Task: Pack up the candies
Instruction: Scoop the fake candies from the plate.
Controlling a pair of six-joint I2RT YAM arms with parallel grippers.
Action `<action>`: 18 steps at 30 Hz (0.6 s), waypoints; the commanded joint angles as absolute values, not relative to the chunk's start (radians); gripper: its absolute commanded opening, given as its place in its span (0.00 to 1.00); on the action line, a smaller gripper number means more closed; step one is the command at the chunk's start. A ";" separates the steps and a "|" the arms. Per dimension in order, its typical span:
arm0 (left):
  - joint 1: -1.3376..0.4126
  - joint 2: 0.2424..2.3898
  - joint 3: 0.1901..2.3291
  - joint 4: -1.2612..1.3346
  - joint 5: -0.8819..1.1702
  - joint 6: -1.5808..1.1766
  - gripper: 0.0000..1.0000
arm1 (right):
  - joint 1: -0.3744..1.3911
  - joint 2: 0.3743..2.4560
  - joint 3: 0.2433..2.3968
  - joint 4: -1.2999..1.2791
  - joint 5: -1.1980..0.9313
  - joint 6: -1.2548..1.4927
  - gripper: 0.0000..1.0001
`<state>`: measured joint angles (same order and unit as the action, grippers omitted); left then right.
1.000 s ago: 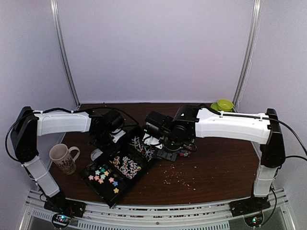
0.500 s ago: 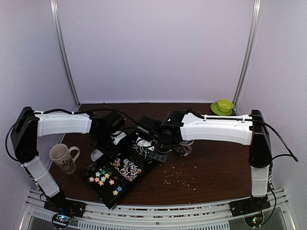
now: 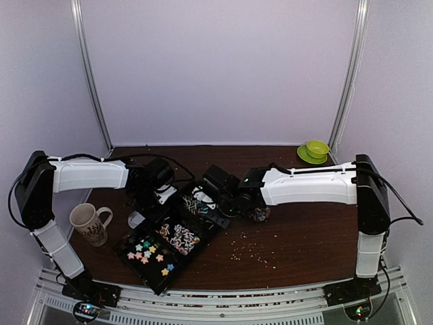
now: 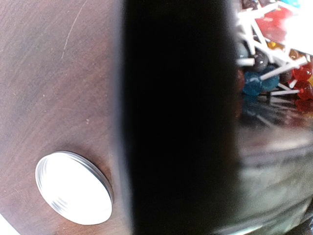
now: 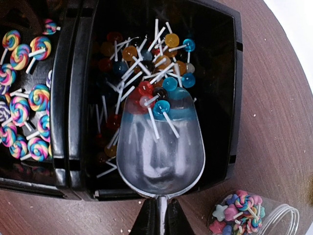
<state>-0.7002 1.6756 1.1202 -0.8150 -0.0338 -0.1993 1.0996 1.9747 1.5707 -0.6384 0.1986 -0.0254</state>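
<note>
1. The right gripper (image 5: 159,211) is closed tight on the thin handle of a metal scoop (image 5: 159,147); the handle leaves the right wrist view at 6 o'clock and the bowl of the scoop points to 12 o'clock.
2. The scoop lies inside one end compartment of a black tray (image 5: 73,98); three or four ball lollipops (image 5: 146,63) rest on its front lip, and the rest are heaped just beyond it toward 12 o'clock.
3. The candies (image 3: 177,235) sit sorted in the tray's three compartments, at about 7 o'clock from the middle of the table (image 3: 318,230): ball lollipops at the far end, swirl lollipops (image 5: 24,107) in the middle, star sweets (image 3: 145,252) at the near end.
4. A clear jar (image 5: 287,218) stands upright outside the tray, at 5 o'clock in the right wrist view; it holds mixed sweets.
5. The left gripper (image 3: 161,195) is closed at the middle of the tray's left long side; I cannot tell whether it pinches the rim, as a dark blur fills its own view.
6. A round metal lid (image 4: 73,188) lies flat on the wood beside the tray.
7. A mug (image 3: 86,223) stands at 8 o'clock; a green bowl (image 3: 315,147) at 2 o'clock; pale crumbs (image 3: 250,252) are scattered at 6 o'clock.
</note>
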 commanded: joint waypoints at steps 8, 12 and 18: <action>-0.712 1.617 1.144 -0.714 0.085 -0.173 0.00 | 1.093 1.960 1.357 -0.264 0.129 -0.026 0.00; -0.711 1.619 1.144 -0.712 0.092 -0.173 0.00 | 1.093 1.933 1.268 -0.133 0.128 -0.028 0.00; -0.699 1.619 1.142 -0.706 0.118 -0.176 0.00 | 1.091 1.916 1.171 0.037 0.124 -0.027 0.00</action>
